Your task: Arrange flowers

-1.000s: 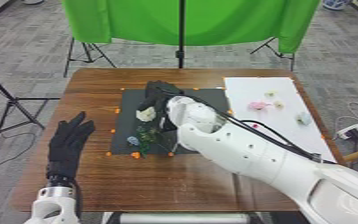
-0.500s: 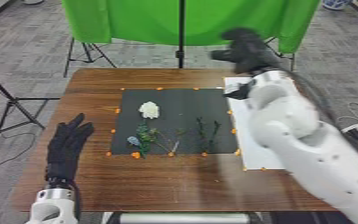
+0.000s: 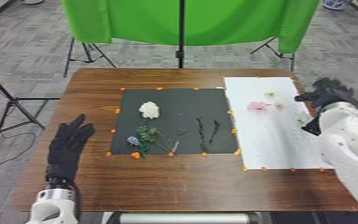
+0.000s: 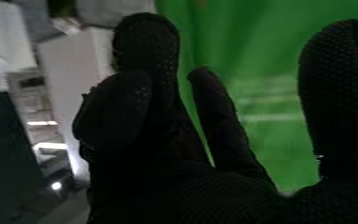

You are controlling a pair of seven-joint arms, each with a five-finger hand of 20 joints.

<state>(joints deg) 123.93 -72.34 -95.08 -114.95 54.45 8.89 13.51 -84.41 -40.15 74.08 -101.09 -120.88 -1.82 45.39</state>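
The black-gloved right hand (image 3: 332, 94), fingers partly bent, is at the right edge of a white rectangular sheet (image 3: 273, 145) bearing a pink ruffled flower (image 3: 257, 106). Beside that, a black rectangular sheet (image 3: 180, 100) holds a white round blossom (image 3: 149, 110) and leafy green stems (image 3: 143, 134). Farther left is the black-gloved left hand (image 3: 65, 147), fingers extended

Head view: right hand (image 3: 328, 94) blurred; right arm (image 3: 349, 132) cut off at right edge, hiding part of the counter's (image 3: 91, 100) right side. Left arm (image 3: 55, 206) cut by bottom edge, green cloth (image 3: 238, 22) by top. Pale flower (image 3: 301, 119) near right hand too faint for detail. Right wrist view: background blurred.
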